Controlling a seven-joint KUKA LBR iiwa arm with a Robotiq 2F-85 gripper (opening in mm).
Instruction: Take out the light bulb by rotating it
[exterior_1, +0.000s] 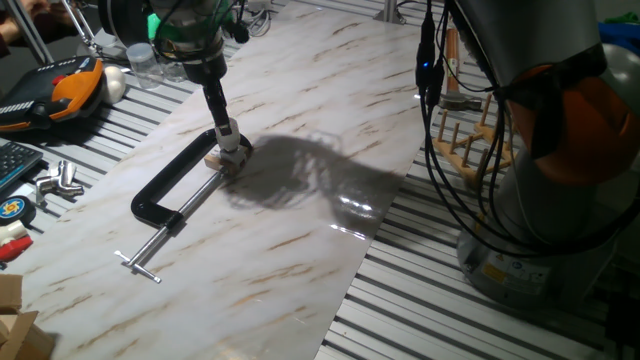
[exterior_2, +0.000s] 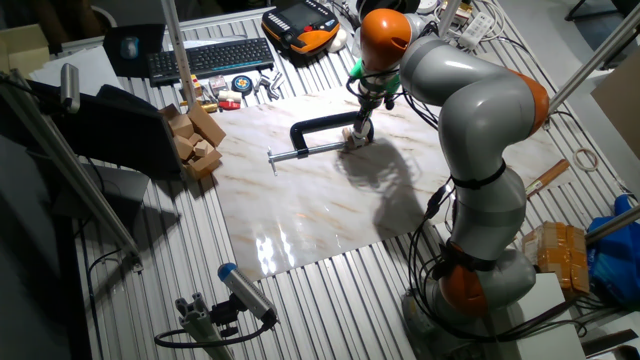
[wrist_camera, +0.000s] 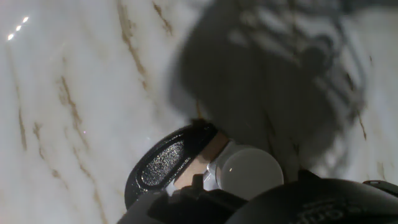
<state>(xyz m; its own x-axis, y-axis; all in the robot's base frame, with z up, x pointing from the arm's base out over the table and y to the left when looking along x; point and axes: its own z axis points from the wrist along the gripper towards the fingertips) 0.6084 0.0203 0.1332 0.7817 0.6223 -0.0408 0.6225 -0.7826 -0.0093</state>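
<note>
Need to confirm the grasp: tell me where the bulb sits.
Hand view: the bulb sits low, centre-right, beside the clamp pad and by the fingers.

one fixed view sits low and near the marble board (exterior_1: 300, 200); the other looks down from high and far — both share the black c-clamp (exterior_1: 170, 190). the hand view peers straight down, very close.

A marble-patterned counter (exterior_1: 300, 150) of white with tan veins carries a black clamp (exterior_1: 170, 195), its frame reaching up to the jaws and its screw bar running away from them. A wooden block (exterior_1: 222, 160) sits right beneath the jaws.
</note>
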